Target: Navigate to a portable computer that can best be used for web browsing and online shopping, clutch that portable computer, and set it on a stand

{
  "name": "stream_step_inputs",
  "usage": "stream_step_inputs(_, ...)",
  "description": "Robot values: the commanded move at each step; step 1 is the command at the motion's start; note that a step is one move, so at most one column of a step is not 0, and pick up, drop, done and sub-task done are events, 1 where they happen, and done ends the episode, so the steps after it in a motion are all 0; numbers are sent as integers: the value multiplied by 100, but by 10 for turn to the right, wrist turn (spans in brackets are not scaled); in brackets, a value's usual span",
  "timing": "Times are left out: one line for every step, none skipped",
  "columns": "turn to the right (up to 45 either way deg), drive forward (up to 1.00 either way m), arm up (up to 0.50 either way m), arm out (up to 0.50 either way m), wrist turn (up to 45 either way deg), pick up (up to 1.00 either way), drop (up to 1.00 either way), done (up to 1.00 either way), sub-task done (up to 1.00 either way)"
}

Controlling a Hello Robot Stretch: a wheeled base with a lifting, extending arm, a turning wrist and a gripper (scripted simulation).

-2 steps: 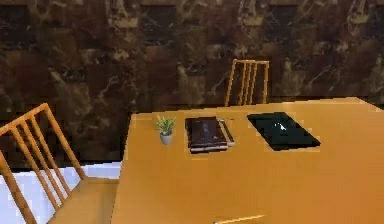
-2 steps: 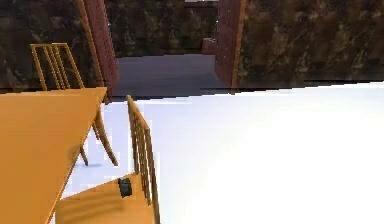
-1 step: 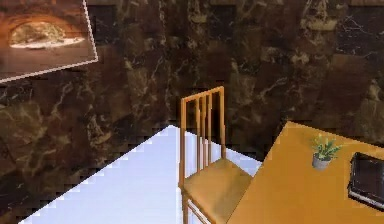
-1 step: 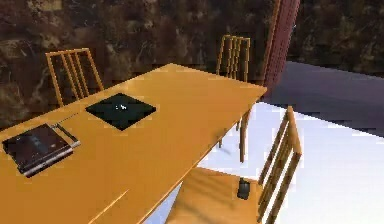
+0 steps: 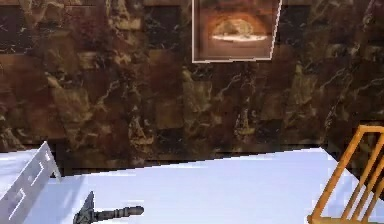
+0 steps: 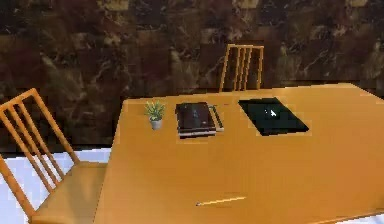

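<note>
An orange wooden worktop (image 6: 250, 170) fills most of the arm side view, set against a dark, brown-marbled wall (image 6: 100, 50). The one container on it is a small pale pot (image 6: 156, 123) toward its far left, holding a spiky green plant (image 6: 154, 108). Just right of the pot lies a dark, book-like block (image 6: 198, 117) with a pale edge along its right side. Right of that, near but apart from it, lies a flat black slab (image 6: 272, 116), thin and rectangular, the likeliest portable computer, lying closed or flat on the far half of the worktop. It bears a tiny white mark, too small to read. A thin pencil-like stick (image 6: 222, 200) lies near the worktop's near edge. One wooden chair (image 6: 243, 66) stands at the far side, and another chair (image 6: 45, 165) at the left end.

In the forward view the same marbled wall carries a framed picture (image 5: 234, 30) in orange and brown tones. Below is pale floor (image 5: 220, 185), where a dark elongated object (image 5: 112, 212) lies, with a pale grey framed thing (image 5: 28, 175) at the left edge and an orange chair frame (image 5: 355, 180) at the right.
</note>
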Motion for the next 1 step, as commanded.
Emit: stream_step_inputs(-450,0,0,0,0,0,0,0,0)
